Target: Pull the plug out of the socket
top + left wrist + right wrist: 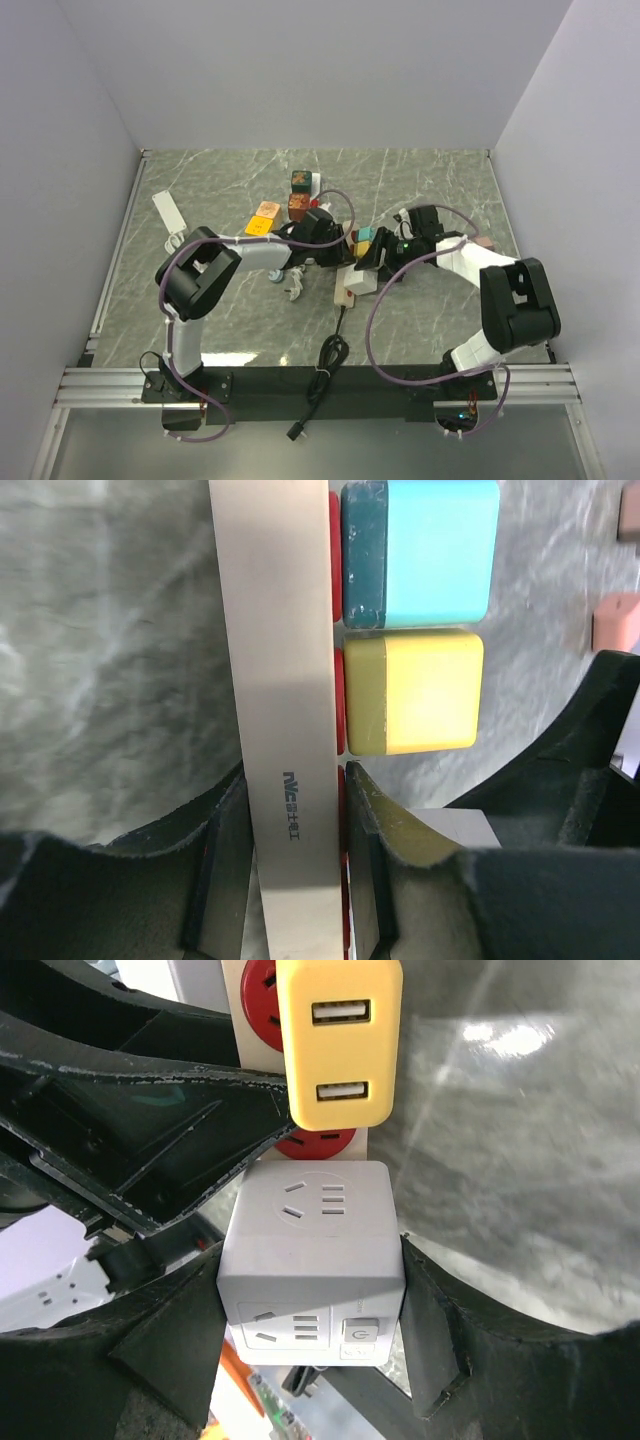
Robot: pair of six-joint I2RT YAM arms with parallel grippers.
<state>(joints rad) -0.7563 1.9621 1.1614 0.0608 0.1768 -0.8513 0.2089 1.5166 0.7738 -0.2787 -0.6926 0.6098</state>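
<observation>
A white power strip (352, 285) with red sockets lies mid-table. My left gripper (335, 240) is shut on the strip's long body (285, 660), one finger (225, 870) on each side. A cyan cube plug (420, 550) and a yellow cube plug (415, 692) sit in the strip. My right gripper (374, 263) is shut on a white cube adapter plug (315, 1260), its fingers (440, 1340) pressed on both sides. The yellow plug (338, 1045) shows just beyond it, with a red socket (315, 1143) between them. Whether the white plug's prongs are still seated is hidden.
Several coloured cube plugs (298, 205) lie behind the left gripper. Another white power strip lies far left, a pink block (484, 243) at right. The strip's black cable (328, 360) runs to the near edge. A small white corded plug lies left of the strip.
</observation>
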